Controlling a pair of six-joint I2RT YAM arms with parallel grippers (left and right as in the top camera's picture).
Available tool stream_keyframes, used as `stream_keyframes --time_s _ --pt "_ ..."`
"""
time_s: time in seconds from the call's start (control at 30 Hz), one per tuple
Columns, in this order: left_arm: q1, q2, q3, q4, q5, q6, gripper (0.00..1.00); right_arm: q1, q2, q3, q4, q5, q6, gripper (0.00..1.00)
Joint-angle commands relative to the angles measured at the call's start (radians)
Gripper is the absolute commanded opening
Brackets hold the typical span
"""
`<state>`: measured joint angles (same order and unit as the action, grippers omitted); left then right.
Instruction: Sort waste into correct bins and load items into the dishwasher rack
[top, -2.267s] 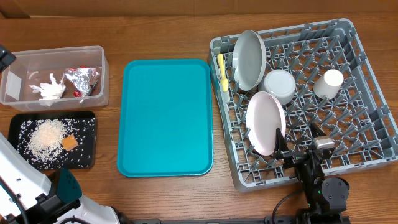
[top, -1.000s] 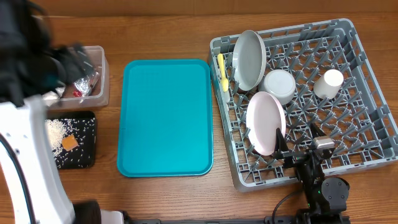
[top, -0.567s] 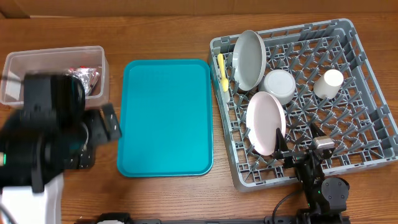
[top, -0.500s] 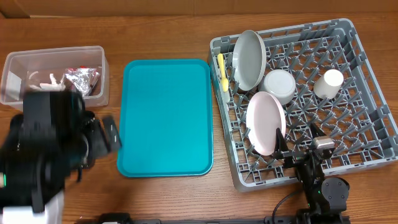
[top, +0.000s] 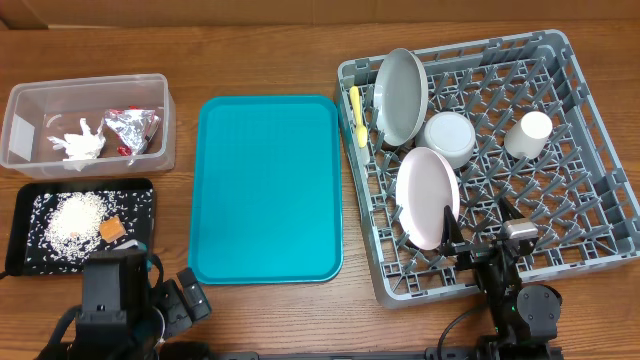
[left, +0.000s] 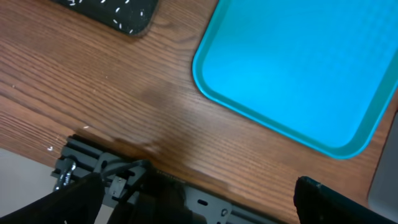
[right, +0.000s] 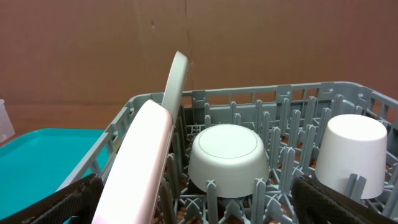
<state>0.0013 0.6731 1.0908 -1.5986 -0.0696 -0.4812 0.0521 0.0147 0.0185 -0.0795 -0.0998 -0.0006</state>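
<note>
The clear tub (top: 20, 140) holds a crumpled white napkin (top: 82, 143), a silver foil wrapper (top: 132, 127) and a red sachet (top: 122, 149). The black tray (top: 20, 255) holds rice (top: 68, 220) and an orange cube (top: 111, 228). The grey rack (top: 600, 150) holds a grey plate (top: 400, 95), a pinkish plate (top: 427, 197), a bowl (top: 448, 137), a cup (top: 529, 133) and yellow utensils (top: 357, 115). My left gripper (top: 185, 300) is open and empty at the front left edge. My right gripper (top: 478, 235) is open and empty at the rack's front wall.
A flat teal tray (top: 265, 185) lies between the bins and the rack; its corner shows in the left wrist view (left: 298, 68). In the right wrist view the pinkish plate (right: 134, 162) stands close at the left, with the bowl (right: 227, 155) and the cup (right: 351, 152) behind.
My left arm has swung from over the clear tub and black tray down to the table's front left edge, uncovering both bins. The right arm has not moved.
</note>
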Motion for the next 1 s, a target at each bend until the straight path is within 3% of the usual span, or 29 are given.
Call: stream_keyframes --time_s 0.0,0.13,0.33,0.43,0.7,0.8,0.97 --pt "-0.004 -0.038 0.005 0.031 -0.023 -0.058 1.0 -0.006 -0.012 -0.01 0.004 0.01 -0.004 1.0" --pt "-0.008 -0.075 -0.013 0.333 0.031 0.019 1.0 -0.006 -0.012 -0.01 0.004 0.01 -0.004 1.0" --pt "-0.01 -0.153 -0.186 0.858 0.377 0.543 1.0 -0.006 -0.012 -0.01 0.003 0.01 -0.004 1.0" --pt "-0.01 -0.22 -0.32 1.032 0.468 0.639 1.0 -0.006 -0.012 -0.01 0.004 0.01 -0.004 1.0" --pt "-0.01 -0.422 -0.686 1.397 0.436 0.629 1.0 -0.006 -0.012 -0.01 0.004 0.01 -0.004 1.0" --pt "-0.01 -0.483 -0.79 1.493 0.341 0.516 1.0 -0.006 -0.012 -0.01 0.004 0.01 -0.004 1.0" --pt "-0.01 -0.544 -0.902 1.523 0.149 0.287 1.0 -0.006 -0.012 -0.01 0.004 0.01 -0.004 1.0"
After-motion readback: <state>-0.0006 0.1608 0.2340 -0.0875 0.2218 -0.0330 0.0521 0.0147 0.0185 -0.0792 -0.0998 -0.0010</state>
